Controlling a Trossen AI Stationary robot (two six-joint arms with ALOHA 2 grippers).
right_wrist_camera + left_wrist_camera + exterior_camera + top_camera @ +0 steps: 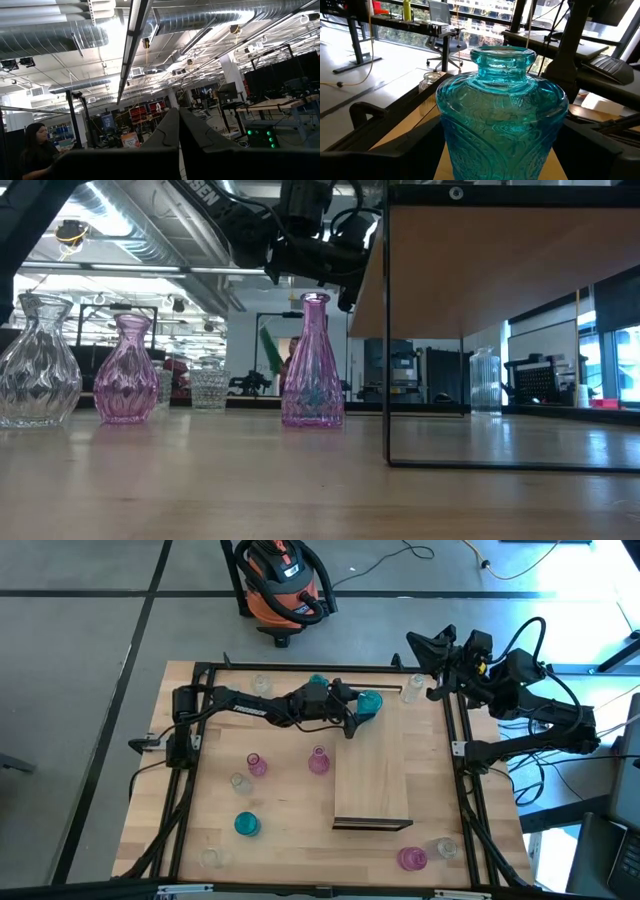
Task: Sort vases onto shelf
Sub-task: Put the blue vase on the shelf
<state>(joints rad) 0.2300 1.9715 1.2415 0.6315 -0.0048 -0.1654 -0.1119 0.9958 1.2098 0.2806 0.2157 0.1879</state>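
Note:
My left gripper (362, 712) reaches from the table's left over the far end of the shelf (372, 775), a long light-wood board with a dark near edge. It is shut on a teal vase (371, 702) that fills the left wrist view (500, 115). In the low view the shelf (500, 250) stands raised on a thin black frame, and the gripper (315, 245) shows beside its top; the held vase is hidden there. Other vases stand on the tabletop on their bases. My right gripper (425, 645) waits shut beyond the far right corner, pointing up (179, 125). My left gripper pinches the teal vase's wide body (455, 145) between its two fingers (385, 155), one on each side. The fingers come in level from the table's left. The vase stays upright, neck up, over the shelf's far end; whether its base rests on the board is hidden.
On the tabletop left of the shelf stand two pink vases (257, 764) (318, 760), two clear ones (240, 782) and a teal one (246, 824). More vases stand by the far edge (262, 685) (414, 690) and the near right corner (412, 858). A person stands in the room behind (37, 150).

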